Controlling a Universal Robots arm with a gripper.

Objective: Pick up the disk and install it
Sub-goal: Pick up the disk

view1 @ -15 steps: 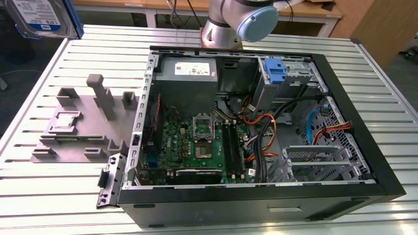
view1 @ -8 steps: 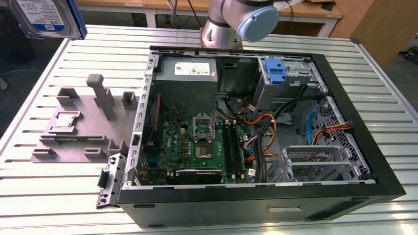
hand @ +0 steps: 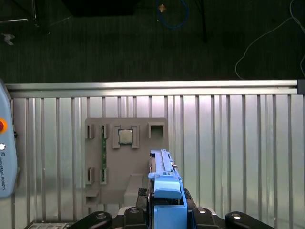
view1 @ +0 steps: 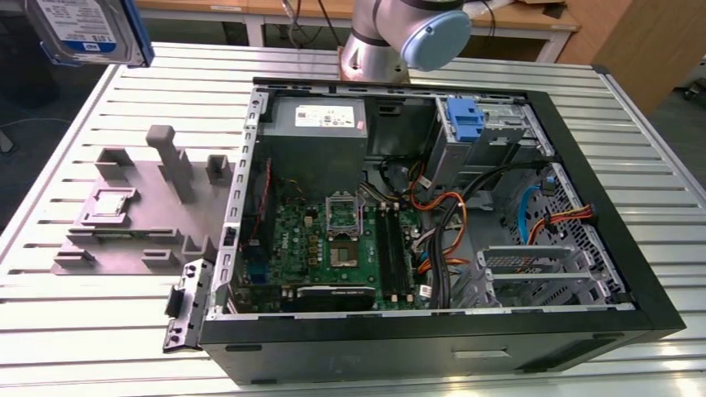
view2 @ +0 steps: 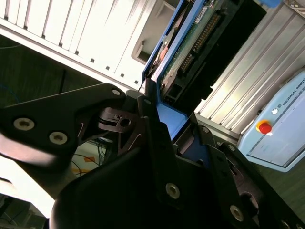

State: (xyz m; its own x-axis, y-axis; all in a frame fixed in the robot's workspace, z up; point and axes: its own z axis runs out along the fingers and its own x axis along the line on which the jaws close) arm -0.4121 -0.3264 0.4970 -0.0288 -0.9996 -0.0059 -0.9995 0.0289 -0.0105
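Observation:
The disk (view1: 86,29) hangs high in the air at the exterior view's upper left, label side showing, blue rails round its edges. In the first wrist view its blue carrier edge (hand: 165,188) stands upright between the black fingers of my gripper (hand: 167,212), above the grey fixture plate (hand: 126,162). In the second wrist view the disk's green circuit-board side (view2: 190,45) and blue rail run away from my gripper (view2: 174,129), which is shut on the disk's end.
The open computer case (view1: 651,306) lies on the slatted table, with a motherboard (view1: 331,240), a grey power supply (view1: 320,120) and a blue caddy (view1: 469,124) in the drive bay. The grey fixture plate (view1: 144,215) sits at its left. A pendant (view2: 281,133) lies nearby.

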